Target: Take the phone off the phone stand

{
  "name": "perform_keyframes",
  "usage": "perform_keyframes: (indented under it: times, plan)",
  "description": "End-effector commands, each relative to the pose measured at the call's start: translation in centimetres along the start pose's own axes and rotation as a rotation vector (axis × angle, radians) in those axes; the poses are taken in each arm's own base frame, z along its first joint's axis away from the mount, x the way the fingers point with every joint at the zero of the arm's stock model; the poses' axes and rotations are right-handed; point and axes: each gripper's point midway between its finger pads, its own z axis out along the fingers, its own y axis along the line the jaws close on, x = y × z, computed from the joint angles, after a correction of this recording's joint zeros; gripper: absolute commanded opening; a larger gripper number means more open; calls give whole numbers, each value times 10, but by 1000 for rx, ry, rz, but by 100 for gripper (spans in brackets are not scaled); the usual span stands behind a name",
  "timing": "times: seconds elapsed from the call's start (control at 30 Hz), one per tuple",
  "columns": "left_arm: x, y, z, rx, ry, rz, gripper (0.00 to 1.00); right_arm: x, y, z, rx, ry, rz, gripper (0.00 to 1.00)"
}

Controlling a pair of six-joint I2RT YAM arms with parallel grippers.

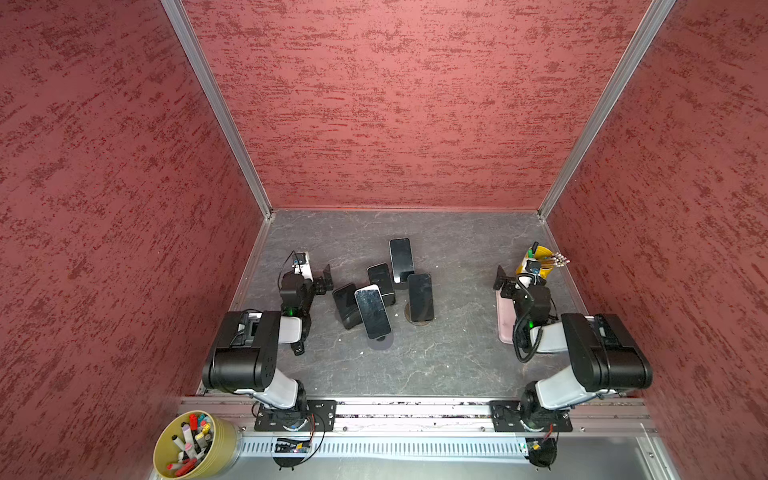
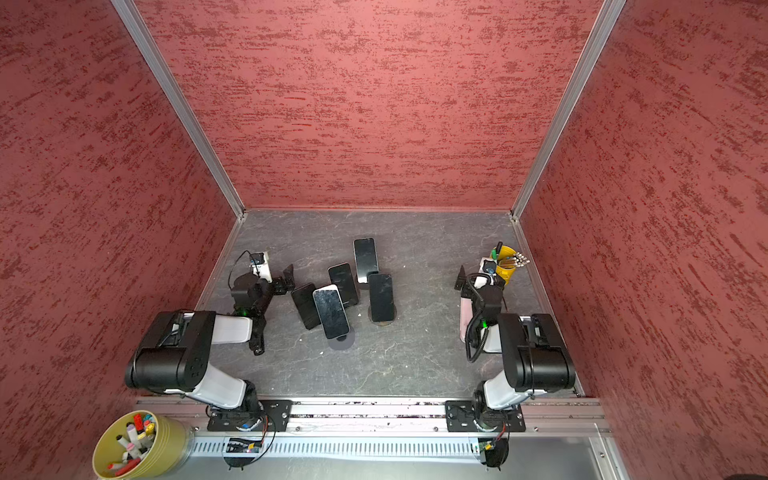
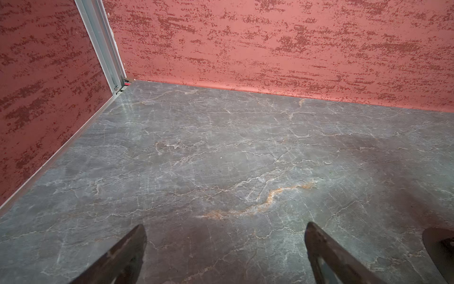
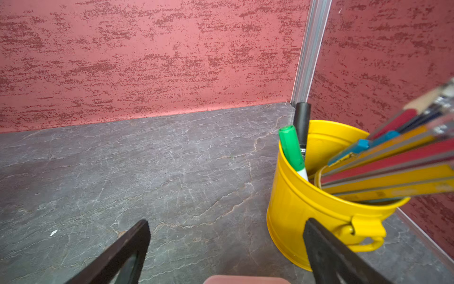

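Several dark-screened phones lean on stands in a cluster mid-table in both top views. The nearest is a white-edged phone (image 1: 372, 311) (image 2: 331, 311) on a round-based phone stand (image 1: 381, 343). Another phone (image 1: 420, 297) stands to its right on a round base (image 1: 419, 319). My left gripper (image 1: 326, 280) (image 2: 287, 276) is open just left of the cluster, touching nothing. The left wrist view shows its jaws wide apart (image 3: 225, 224) over bare table. My right gripper (image 1: 500, 280) (image 2: 460, 278) is open at the far right, well away from the phones, with nothing between its fingers (image 4: 227, 220).
A yellow bucket (image 4: 307, 209) (image 1: 538, 259) of pens and pencils stands in the back right corner, next to my right gripper. A pink tray (image 1: 505, 320) (image 4: 245, 279) lies under the right arm. Red walls enclose three sides. A tub of markers (image 1: 195, 444) sits outside the front rail.
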Motion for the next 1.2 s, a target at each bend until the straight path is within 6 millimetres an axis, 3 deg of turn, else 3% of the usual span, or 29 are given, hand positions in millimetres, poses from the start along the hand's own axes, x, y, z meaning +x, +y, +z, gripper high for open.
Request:
perform_keyframes:
  times: [0.0,1.0,1.17]
  plan:
    - [-7,-2,2,10,-16,12,99,-13,-5,2,22,-45,11,99]
    - [-6,-2,2,18,-12,7,100,-12,-4,2,21,-44,11,99]
    - [-9,2,-1,-10,-27,1,100,-24,-6,-3,32,-52,13,99]
